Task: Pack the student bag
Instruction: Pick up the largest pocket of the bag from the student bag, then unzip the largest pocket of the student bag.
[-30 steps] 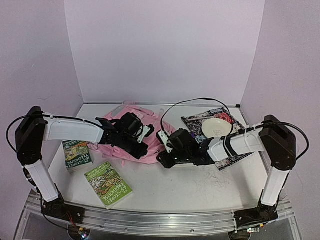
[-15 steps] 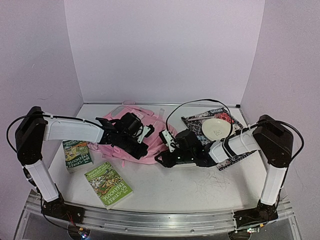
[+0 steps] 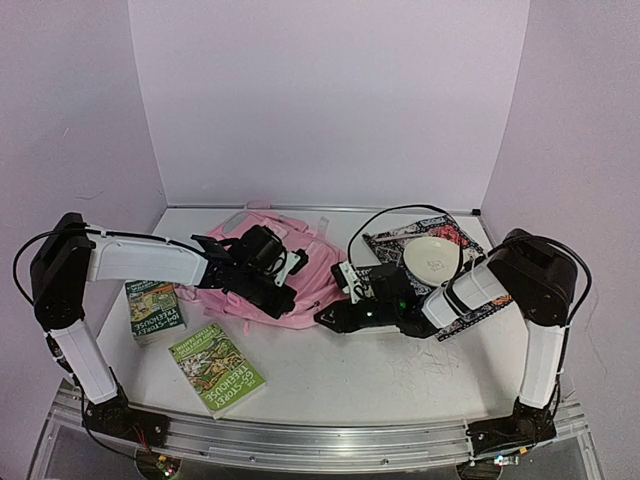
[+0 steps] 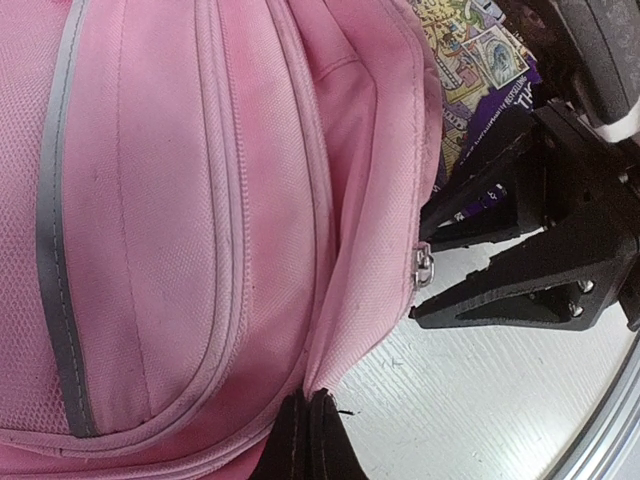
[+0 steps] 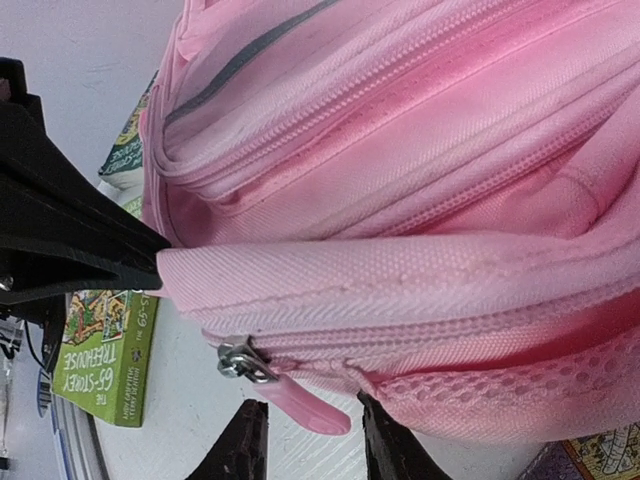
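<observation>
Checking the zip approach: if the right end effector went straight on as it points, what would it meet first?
Likely the pink zipper pull just ahead of the right end effector, then the backpack behind it; depth is unclear.

The green book (image 5: 95, 360) near the left hand reads "65-STOREY TREEHOUSE" on its cover. A second book (image 3: 155, 310), farther left on the tabletop, also shows "TREEHOUSE".

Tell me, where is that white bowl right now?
In the overhead view the white bowl sits on a patterned mat at the right rear of the table, behind the right arm and right of the pink backpack.
</observation>
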You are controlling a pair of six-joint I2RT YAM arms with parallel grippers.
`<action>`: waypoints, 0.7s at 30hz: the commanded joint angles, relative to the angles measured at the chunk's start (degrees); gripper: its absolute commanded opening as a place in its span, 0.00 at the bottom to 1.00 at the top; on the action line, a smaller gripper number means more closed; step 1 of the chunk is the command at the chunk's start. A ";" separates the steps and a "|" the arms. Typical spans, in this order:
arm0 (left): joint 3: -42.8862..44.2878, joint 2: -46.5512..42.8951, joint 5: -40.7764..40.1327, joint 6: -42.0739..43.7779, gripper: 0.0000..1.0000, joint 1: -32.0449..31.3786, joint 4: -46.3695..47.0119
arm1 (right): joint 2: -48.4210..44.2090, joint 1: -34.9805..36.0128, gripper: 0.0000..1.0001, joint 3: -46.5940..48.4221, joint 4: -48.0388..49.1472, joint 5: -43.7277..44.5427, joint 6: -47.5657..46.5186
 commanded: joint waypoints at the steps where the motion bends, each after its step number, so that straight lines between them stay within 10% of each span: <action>1: 3.08 -0.55 1.51 -0.51 0.00 0.07 0.14 | 0.29 -0.33 0.33 1.82 4.34 -6.39 1.13; 21: 1.74 -1.08 -1.16 0.70 0.00 0.07 -0.31 | -6.08 -0.81 0.00 -2.08 -0.43 -1.89 -0.37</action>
